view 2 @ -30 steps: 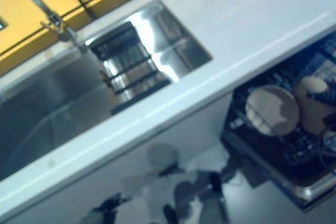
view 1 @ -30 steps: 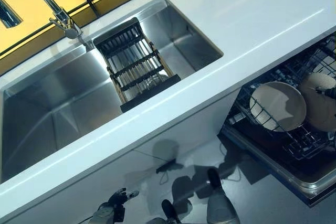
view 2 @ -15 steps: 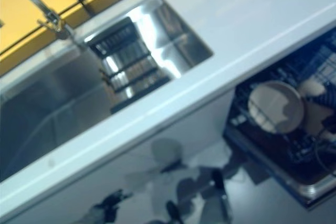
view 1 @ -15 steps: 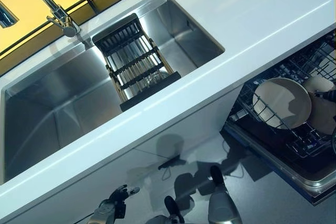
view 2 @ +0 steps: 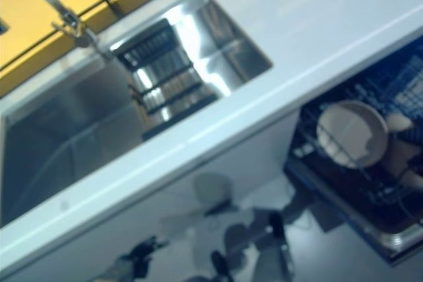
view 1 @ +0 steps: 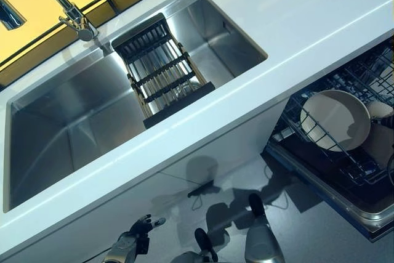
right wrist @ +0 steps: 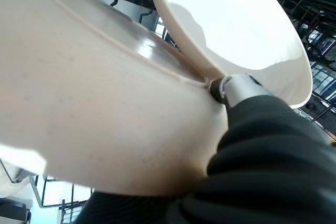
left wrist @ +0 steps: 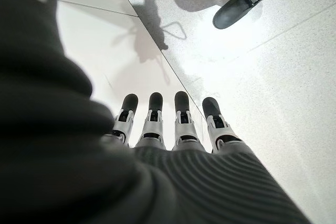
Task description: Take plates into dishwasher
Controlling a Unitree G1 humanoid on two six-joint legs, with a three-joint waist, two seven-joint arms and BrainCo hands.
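Right wrist view shows the right hand [right wrist: 231,90] gripping the rim of a cream round ceramic plate [right wrist: 94,98] inside the dishwasher's dark wire rack [view 1: 345,164], its fingers hidden behind the plate so I cannot tell how far they are closed, while the left hand [left wrist: 168,129] hangs by the floor with fingers straight and holding nothing. Letting go before the rim seats between the tines could let this plate tip against the pale round plate [view 1: 335,120] standing in the rack just beside it. On the white counter [view 1: 295,4], the stainless steel sink [view 1: 68,127] holds only a black slatted drainer insert [view 1: 161,72].
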